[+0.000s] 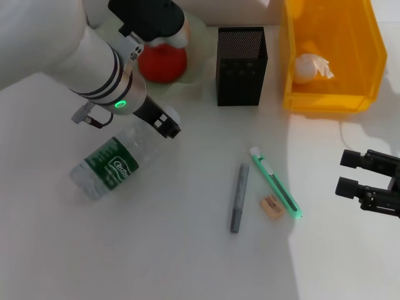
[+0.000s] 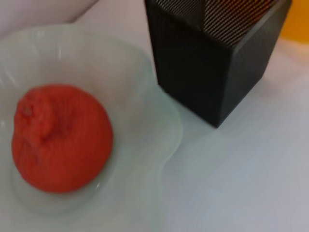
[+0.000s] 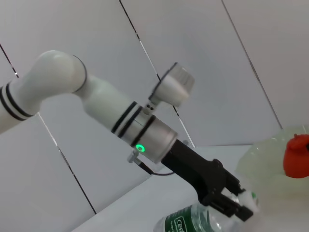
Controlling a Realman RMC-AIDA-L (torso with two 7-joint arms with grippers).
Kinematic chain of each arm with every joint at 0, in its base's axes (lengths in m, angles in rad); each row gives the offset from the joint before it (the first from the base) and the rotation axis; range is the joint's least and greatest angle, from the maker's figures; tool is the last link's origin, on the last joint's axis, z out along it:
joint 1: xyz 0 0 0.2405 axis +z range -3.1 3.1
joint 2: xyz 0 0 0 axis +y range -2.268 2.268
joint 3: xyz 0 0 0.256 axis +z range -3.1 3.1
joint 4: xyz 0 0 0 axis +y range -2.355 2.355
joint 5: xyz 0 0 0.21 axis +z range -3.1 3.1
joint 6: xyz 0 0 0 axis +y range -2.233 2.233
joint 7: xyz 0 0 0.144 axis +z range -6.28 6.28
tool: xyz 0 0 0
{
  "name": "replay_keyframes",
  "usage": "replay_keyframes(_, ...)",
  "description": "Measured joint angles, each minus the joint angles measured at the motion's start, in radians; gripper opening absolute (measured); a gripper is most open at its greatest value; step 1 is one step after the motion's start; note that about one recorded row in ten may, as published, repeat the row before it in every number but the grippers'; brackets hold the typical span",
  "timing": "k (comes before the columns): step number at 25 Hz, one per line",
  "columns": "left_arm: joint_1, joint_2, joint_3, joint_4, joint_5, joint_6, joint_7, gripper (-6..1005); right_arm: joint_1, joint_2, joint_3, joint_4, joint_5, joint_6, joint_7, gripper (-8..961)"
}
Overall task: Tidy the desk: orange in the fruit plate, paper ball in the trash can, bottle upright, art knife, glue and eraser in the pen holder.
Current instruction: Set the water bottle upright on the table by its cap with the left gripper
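Held an orange (image 1: 162,62) in the pale fruit plate (image 1: 197,37), just left of the black mesh pen holder (image 1: 241,65); showed nothing inside the pen holder from the head view. Kept a crumpled paper ball (image 1: 310,67) in the yellow trash can (image 1: 331,53), right of the pen holder. Lay on its side, the plastic bottle (image 1: 115,164), below and left of the pen holder, cap end toward the plate. Hung over that cap end, the left gripper (image 1: 167,125), fingers narrowly apart around the bottle's neck; could not tell whether actually touching or squeezing it. Lay loose on the desk (image 1: 187,262) below the pen holder: a grey glue stick (image 1: 238,197), a green art knife (image 1: 276,182) to its right, and a small orange eraser (image 1: 271,207) between their lower ends, just beside the knife. Sat well right of the pen holder near the desk's edge, the right gripper (image 1: 349,172), fingers apart and holding nothing.
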Motion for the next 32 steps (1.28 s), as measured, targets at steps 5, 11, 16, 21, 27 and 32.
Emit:
replay_keyframes(5,0.120,0.006,-0.053,0.210,-0.074,0.033,0.057,447,-0.002,0.001,0.002,0.000,0.000,0.000,0.000,768)
replay_keyframes(11,0.175,0.007,-0.173,0.257,-0.232,0.074,0.181,446,0.001,0.002,0.003,0.001,0.000,0.001,0.000,769)
replay_keyframes(16,0.270,0.009,-0.291,0.263,-0.437,0.085,0.347,445,0.004,0.002,-0.001,0.002,0.000,0.012,0.001,769)
replay_keyframes(21,0.331,0.009,-0.336,0.264,-0.546,0.067,0.439,443,0.016,0.002,0.004,0.020,0.003,0.019,0.001,769)
replay_keyframes(27,0.411,0.009,-0.366,0.245,-0.722,0.039,0.601,440,0.039,0.006,0.002,0.048,0.010,0.044,0.002,769)
replay_keyframes(32,0.445,0.010,-0.433,0.135,-0.907,0.046,0.789,441,0.057,0.010,-0.005,0.072,0.007,0.074,0.001,769)
